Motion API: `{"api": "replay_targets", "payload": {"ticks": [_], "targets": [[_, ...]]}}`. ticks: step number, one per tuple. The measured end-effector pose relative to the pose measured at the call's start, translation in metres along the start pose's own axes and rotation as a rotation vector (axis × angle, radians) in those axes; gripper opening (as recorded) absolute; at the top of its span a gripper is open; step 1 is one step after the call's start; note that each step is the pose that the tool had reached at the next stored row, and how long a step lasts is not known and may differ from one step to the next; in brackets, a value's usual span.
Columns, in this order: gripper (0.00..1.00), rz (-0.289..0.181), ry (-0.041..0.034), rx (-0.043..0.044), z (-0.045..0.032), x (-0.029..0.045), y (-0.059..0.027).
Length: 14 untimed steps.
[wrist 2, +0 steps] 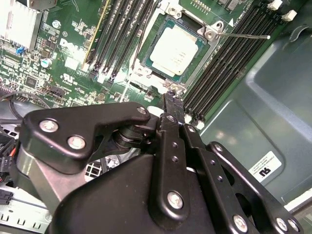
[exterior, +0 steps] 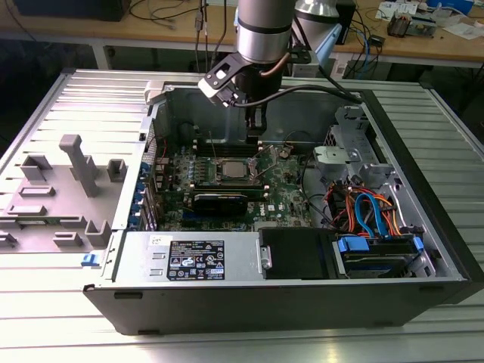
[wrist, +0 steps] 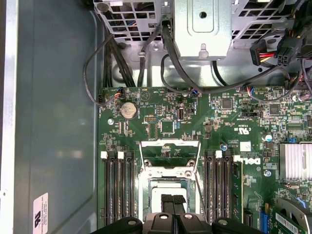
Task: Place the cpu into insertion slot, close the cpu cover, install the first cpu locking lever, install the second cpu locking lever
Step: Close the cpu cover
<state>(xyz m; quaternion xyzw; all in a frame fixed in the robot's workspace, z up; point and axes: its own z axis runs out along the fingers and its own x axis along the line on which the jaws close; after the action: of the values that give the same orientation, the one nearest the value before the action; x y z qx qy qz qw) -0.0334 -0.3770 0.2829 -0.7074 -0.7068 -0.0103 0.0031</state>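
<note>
Inside the case (exterior: 265,306), the hand (wrist 2: 170,100) hovers narrow and empty beside the cover (wrist 2: 141,70), which stands swung up off the cpu (wrist 2: 178,46) seated in the slot (wrist 2: 152,41). One lever (wrist 2: 243,35) looks unlatched. A skewed push could slip off it and gouge the board (wrist 2: 73,68).

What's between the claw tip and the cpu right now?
In the second wrist view, only the edge of the socket frame lies between the claw and the cpu.
</note>
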Motion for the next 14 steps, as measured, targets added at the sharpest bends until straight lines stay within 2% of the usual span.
{"api": "replay_targets", "payload": {"ticks": [14], "targets": [[0.11, 0.0, 0.0, 0.0, 0.0001, 0.0, 0.0061]]}}
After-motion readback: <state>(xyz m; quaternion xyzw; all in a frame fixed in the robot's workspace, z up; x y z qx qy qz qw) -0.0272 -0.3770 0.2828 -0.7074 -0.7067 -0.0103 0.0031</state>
